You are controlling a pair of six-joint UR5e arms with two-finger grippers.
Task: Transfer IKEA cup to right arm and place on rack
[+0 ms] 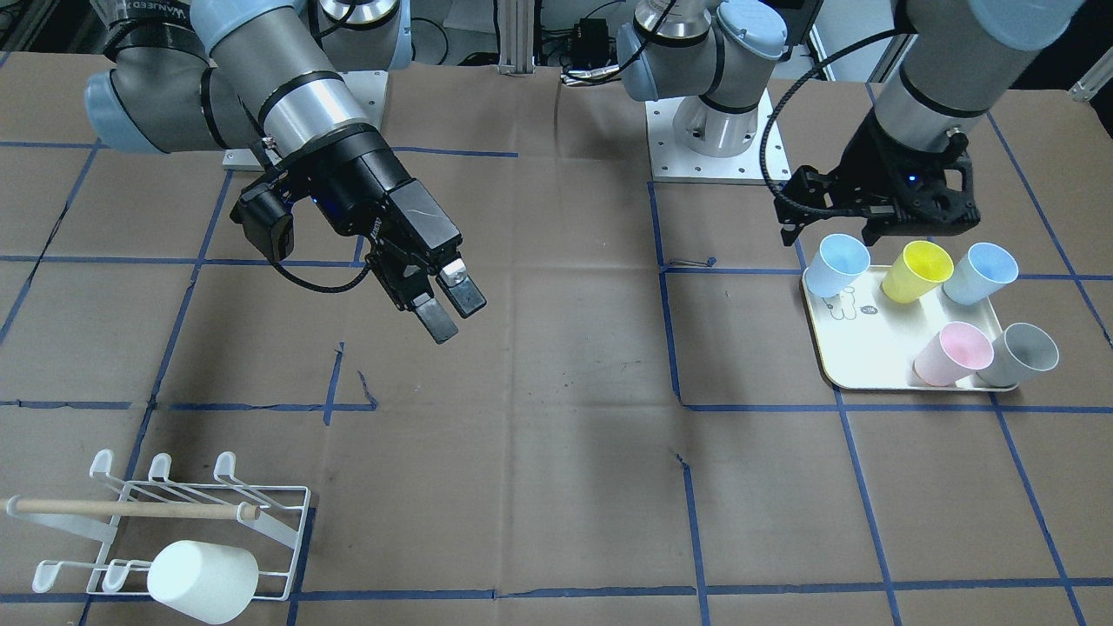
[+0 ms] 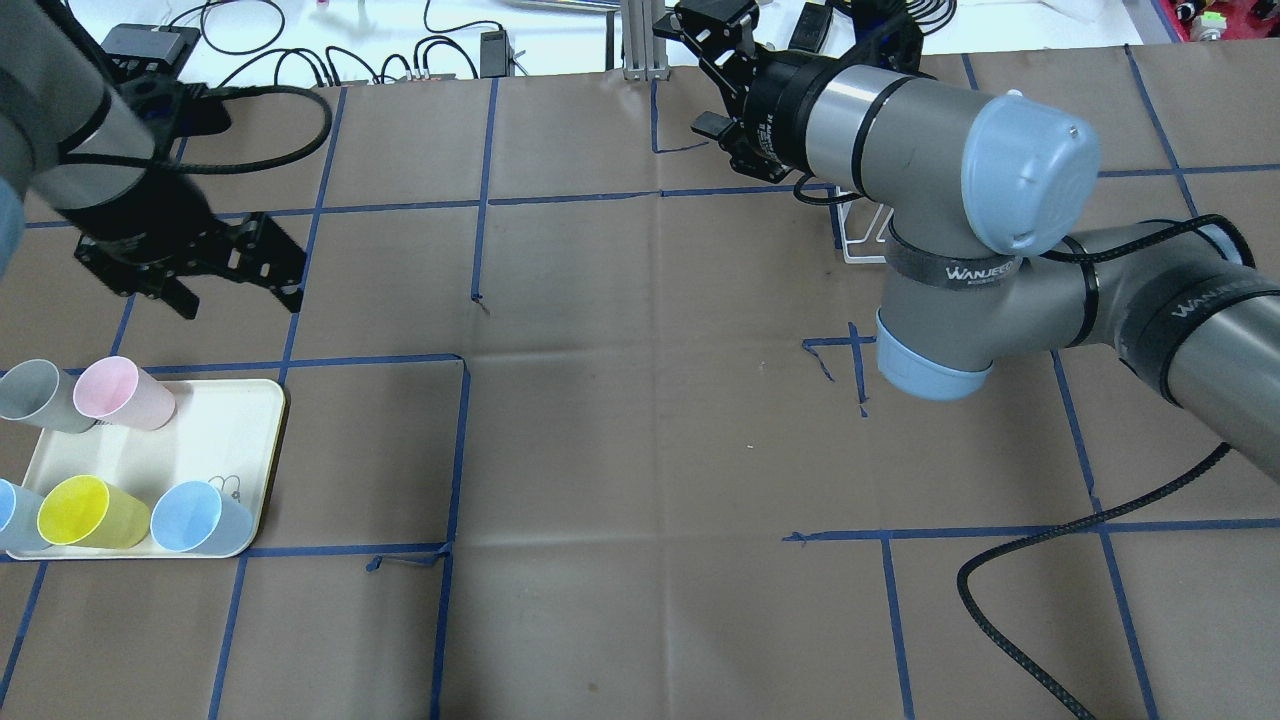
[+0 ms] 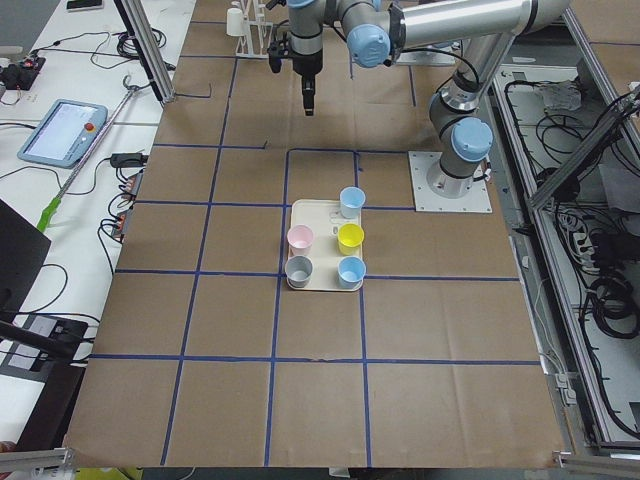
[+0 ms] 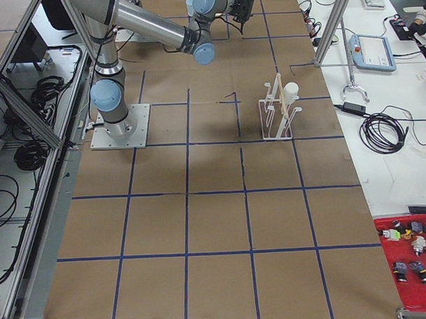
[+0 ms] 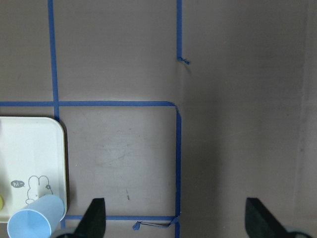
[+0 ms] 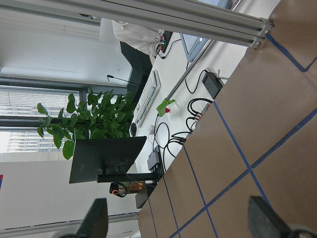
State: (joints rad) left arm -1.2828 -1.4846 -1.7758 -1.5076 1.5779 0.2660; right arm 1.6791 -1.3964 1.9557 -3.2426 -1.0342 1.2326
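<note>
If going by the wrist view, gotta call the left gripper point(image 5: 176, 220) spread wide and empty. It's hanging just off the corner of the tray point(image 5: 29, 148) with the blue cup point(image 5: 37, 223) well below the fingers. Reads like a pre-grab hover, probably lining up on that cup, though no telling which of the five on the tray to bet on. Same deal with the right gripper point(image 1: 454, 315): fingers apart, nothing between them, tilted forward and down, well away from any cup, presumably waiting for the handoff. Explains the rack point(image 1: 224, 467) too, out beyond the right gripper on the side away from the tray, likely out of the left gripper's reach, with a white cup point(image 1: 202, 581) already on it. From overhead, mostly hidden behind the right arm point(image 2: 900, 110), sadly. Can't see all of the blue cup either, clipped by the wrist frame's bottom edge. Zero help from the right wrist cam, aimed off at the room.
</note>
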